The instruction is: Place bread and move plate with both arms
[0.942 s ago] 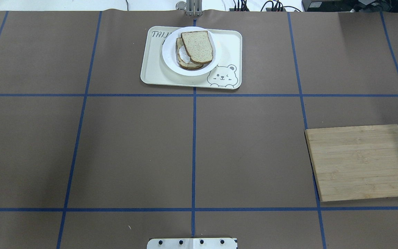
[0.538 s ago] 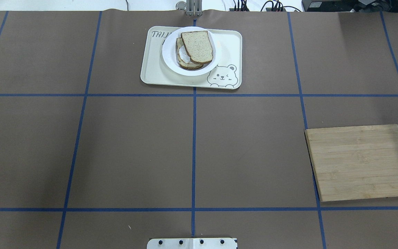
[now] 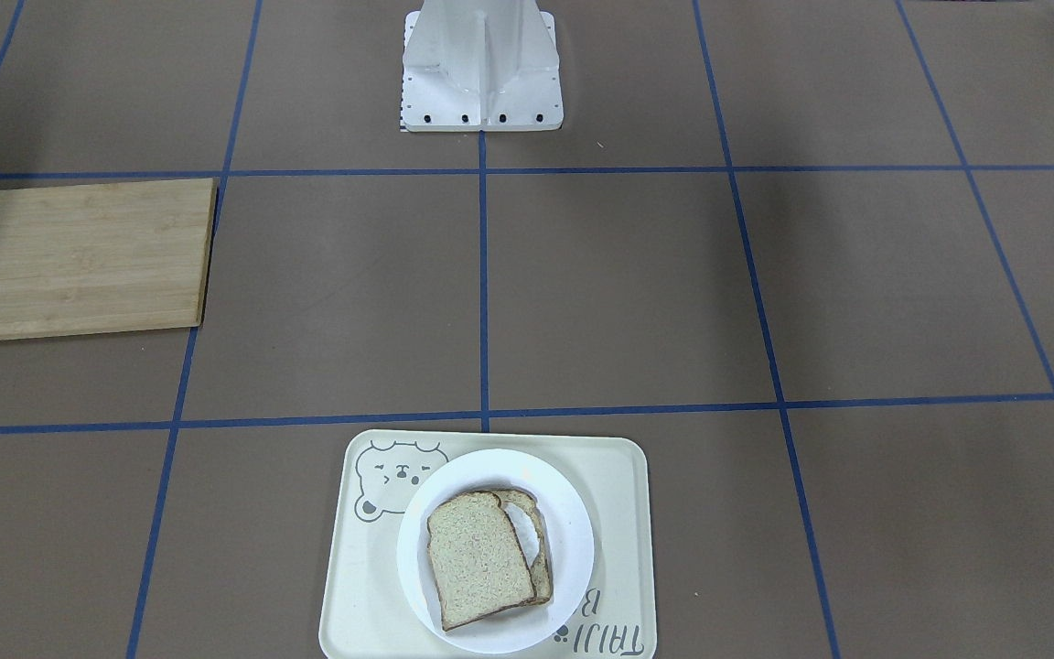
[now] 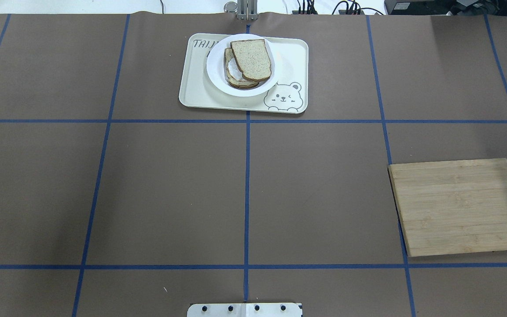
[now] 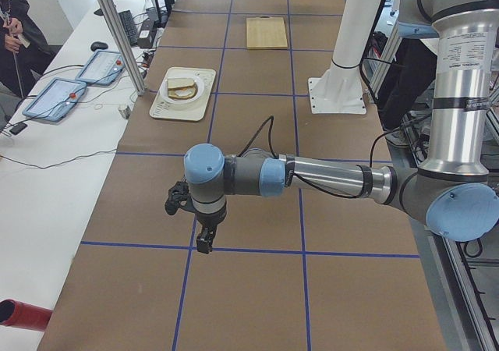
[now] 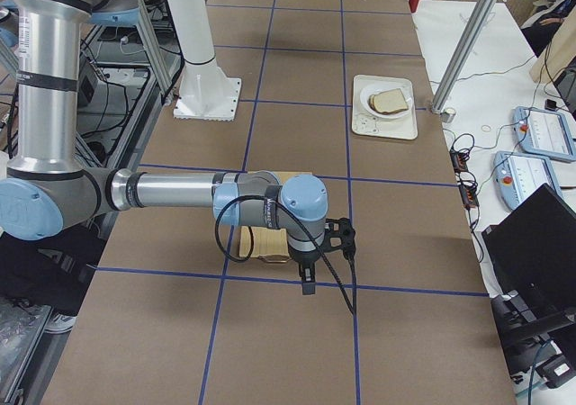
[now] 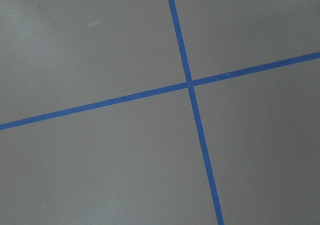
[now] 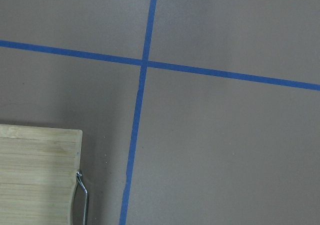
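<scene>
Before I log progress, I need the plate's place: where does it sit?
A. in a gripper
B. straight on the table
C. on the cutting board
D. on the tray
D: the plate rests on the tray, with the bread on it.

Robotics lab: brown table (image 4: 170, 193) gridded with blue tape (image 4: 247, 193), jointed arm (image 5: 327, 178), teach pendants (image 5: 53, 99) on side bench (image 5: 47, 210).

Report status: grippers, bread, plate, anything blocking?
Left gripper and right gripper out over table ends, open or shut unclear. Bread on plate atop another slice; plate sits on tray. Cutting board well aside, not blocking.
</scene>
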Robot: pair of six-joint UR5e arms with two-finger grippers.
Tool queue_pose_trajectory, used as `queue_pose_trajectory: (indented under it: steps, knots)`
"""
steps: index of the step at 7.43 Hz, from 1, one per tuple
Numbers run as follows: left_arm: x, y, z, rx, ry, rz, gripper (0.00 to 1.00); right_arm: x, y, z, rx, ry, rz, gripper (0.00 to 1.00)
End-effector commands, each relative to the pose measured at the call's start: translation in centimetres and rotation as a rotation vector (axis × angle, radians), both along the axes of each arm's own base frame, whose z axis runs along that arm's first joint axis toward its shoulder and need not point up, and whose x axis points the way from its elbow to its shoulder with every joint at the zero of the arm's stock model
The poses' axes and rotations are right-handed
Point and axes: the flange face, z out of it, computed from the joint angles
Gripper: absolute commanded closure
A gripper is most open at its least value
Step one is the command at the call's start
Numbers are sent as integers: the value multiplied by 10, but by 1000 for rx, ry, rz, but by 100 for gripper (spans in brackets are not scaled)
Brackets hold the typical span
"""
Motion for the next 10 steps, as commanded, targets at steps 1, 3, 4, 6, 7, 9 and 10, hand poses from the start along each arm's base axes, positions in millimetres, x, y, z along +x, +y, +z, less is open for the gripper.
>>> queue_pose_trajectory:
  steps: [1, 3, 4, 6, 7, 9, 10]
  knots:
    - [0, 4, 3, -5, 0, 0, 1, 0, 0, 0, -2, 0, 0, 0]
    - [0, 5, 4, -8, 0, 0, 1, 0, 0, 0, 0, -2, 0, 0]
    - [0, 5, 5, -10, 0, 0, 1, 0, 0, -1, 1, -1, 0, 0]
    - [0, 10, 7, -14, 1, 0, 1, 0, 0, -1, 1, 0, 0, 0]
    - [0, 11, 8, -16, 1, -2, 1, 0, 0, 0, 0, 0, 0, 0]
    - [0, 11, 8, -17, 1, -2, 1, 0, 0, -1, 1, -1, 0, 0]
    - [0, 11, 8, -17, 1, -3, 1, -2, -1, -1, 1, -1, -3, 0]
